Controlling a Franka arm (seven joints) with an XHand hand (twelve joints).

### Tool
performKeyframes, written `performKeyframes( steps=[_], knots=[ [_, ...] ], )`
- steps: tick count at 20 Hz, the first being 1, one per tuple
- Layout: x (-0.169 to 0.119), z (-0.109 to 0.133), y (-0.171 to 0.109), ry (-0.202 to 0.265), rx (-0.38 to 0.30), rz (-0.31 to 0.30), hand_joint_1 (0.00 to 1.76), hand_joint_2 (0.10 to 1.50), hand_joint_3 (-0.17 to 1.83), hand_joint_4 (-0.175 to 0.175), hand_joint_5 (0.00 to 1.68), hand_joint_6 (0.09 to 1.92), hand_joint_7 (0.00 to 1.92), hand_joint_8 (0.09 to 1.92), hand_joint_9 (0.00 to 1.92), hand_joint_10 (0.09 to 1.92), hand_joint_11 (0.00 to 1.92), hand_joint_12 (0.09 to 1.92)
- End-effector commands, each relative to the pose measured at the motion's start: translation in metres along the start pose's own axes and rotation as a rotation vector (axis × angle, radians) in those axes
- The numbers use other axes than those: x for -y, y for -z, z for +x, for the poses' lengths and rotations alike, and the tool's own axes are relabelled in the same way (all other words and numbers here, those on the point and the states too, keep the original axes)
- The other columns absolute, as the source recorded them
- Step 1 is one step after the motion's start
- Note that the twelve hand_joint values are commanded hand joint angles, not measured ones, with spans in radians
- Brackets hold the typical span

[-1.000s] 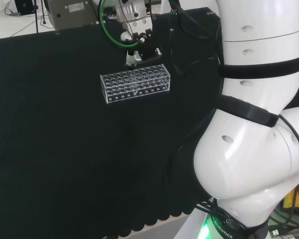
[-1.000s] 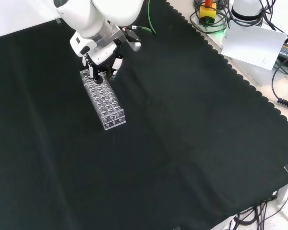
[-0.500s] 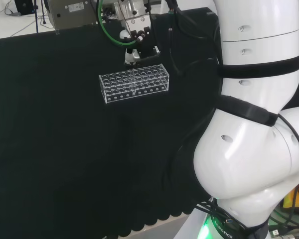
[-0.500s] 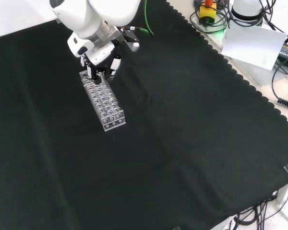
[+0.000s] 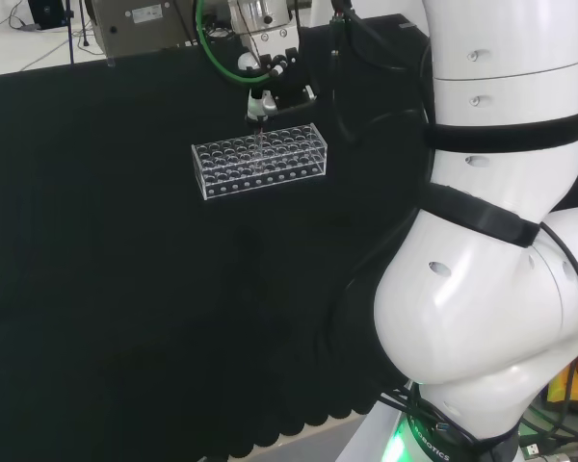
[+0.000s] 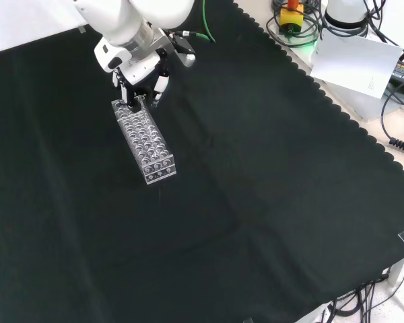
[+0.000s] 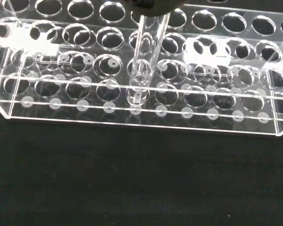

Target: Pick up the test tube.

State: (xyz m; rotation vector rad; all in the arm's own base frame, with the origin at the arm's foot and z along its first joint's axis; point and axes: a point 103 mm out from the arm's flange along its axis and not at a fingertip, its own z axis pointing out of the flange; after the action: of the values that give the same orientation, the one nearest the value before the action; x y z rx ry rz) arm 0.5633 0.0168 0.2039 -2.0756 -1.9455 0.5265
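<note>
A clear plastic test tube rack with several rows of holes stands on the black cloth, seen also in the front view as the rack. The black and white hand hovers just above the rack's far side. In the front view the hand is over the rack's upper end. Its fingertips pinch the top of a clear test tube. The tube hangs upright, its rounded bottom still inside the rack. In the head view the tube is a faint thin line under the hand.
A grey box lies behind the cloth and a green cable loops along the hand's arm in the head view. The arm's white links stand at that view's right. A paper sheet and cables lie beyond the cloth's scalloped edge.
The hand has risen a little above the rack, drawing the test tube upward with it. The rack has stayed in place.
</note>
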Motion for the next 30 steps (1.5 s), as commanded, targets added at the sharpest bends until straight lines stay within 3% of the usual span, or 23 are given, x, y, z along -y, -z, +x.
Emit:
performKeyframes(
  steps=[1,13,22,30],
  knots=[
    [0.002,-0.001,0.001,-0.003,-0.015,-0.005,1.41,1.01,0.0,-0.175,1.1,0.71,1.7,0.43,1.22,0.67,0.84,1.19],
    [0.009,-0.01,0.04,0.004,-0.065,-0.006,1.41,1.0,0.0,-0.175,1.11,0.7,1.71,0.43,1.23,0.65,0.84,1.19],
    [0.016,-0.009,0.064,0.044,-0.114,0.063,1.41,1.0,0.0,-0.175,1.11,0.69,1.71,0.42,1.23,0.64,0.84,1.19],
    [0.031,-0.014,0.095,0.069,-0.131,0.06,1.41,1.0,0.0,-0.175,1.12,0.69,1.71,0.42,1.24,0.64,0.84,1.19]
  ],
)
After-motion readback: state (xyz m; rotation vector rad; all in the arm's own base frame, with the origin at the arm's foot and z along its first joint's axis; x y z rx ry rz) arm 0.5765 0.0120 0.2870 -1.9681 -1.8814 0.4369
